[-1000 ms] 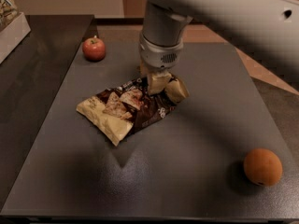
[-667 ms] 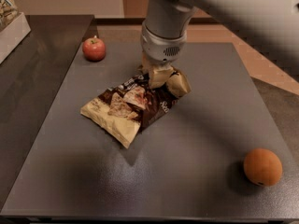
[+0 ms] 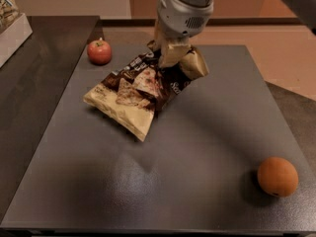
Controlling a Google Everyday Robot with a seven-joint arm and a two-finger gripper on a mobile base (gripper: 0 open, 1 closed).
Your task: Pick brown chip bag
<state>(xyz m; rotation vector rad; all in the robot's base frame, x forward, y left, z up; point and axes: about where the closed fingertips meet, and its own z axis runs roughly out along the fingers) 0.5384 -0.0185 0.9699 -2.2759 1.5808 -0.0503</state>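
The brown chip bag (image 3: 140,90) has a dark brown centre, cream ends and pictured chips. It hangs tilted above the grey table (image 3: 207,132), its upper right end raised and its lower left corner low over its shadow. My gripper (image 3: 172,52) comes down from the top of the camera view and is shut on the bag's upper right cream end. The arm hides part of that end.
A red apple (image 3: 99,51) sits at the table's back left. An orange (image 3: 277,176) sits at the front right. A white box (image 3: 12,28) with packets stands at the far left on the dark counter. The table's edges lie right and front.
The gripper has risen with the chip bag in it; the bag has lifted off the table and now hangs tilted. The apple and orange have not moved.
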